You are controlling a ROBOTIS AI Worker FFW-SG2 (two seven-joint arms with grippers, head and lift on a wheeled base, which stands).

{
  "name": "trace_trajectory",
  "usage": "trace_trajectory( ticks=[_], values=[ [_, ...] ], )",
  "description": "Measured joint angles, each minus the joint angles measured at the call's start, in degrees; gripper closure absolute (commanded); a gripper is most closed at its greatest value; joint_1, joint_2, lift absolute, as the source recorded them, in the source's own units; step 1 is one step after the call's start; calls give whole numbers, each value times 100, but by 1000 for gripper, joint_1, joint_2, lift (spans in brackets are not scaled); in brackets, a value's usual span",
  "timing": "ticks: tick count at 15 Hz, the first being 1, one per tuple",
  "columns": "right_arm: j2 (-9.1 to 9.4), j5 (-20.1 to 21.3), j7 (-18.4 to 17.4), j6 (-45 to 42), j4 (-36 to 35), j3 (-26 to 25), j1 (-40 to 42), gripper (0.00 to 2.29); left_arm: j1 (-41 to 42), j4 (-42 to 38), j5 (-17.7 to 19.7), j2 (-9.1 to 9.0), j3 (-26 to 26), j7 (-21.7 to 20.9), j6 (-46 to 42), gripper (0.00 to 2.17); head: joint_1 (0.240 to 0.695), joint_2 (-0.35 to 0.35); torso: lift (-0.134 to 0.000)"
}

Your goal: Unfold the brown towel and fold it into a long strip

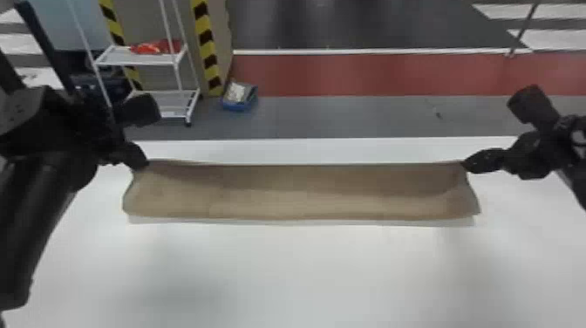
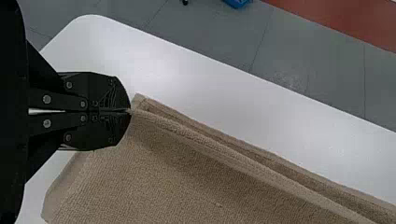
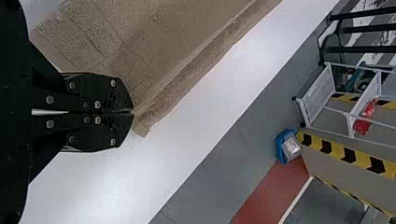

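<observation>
White tabletop is noted before a red floor strip; in the head view, the brown towel is held stretched across its far part, between left gripper and right gripper. In the left wrist view, a slim edge is pinched at the closed fingertips, and a slip could be caused by overpulling. In the right wrist view, the opposite end is likewise pinched beside an outer layer, and a skewed strip could be caused by uneven lowering.
</observation>
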Motion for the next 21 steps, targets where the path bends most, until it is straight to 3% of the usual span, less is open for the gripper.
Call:
trace_trajectory(
  ticks=[8, 10, 13, 17, 21],
  values=[
    [66, 379, -160, -199, 805, 507, -552, 1200, -611, 913, -76, -80, -480, 177, -208, 1568, 679, 28, -125],
    [71, 445, -358, -231, 937, 610, -626, 529, -629, 966, -95, -85, -497, 202, -277, 1568, 678, 25, -125],
    [145, 460, -790, -206, 1032, 674, -630, 174, -630, 1010, -103, -108, -500, 217, -348, 1568, 679, 22, -125],
    [230, 436, -1327, -198, 988, 656, -466, 130, -611, 1013, -103, -158, -504, 216, -357, 1568, 683, 14, -125],
    [171, 363, -1246, 12, 131, 540, 167, 134, -596, 1012, -102, -180, -495, 267, -357, 1568, 694, 12, -125]
  ],
)
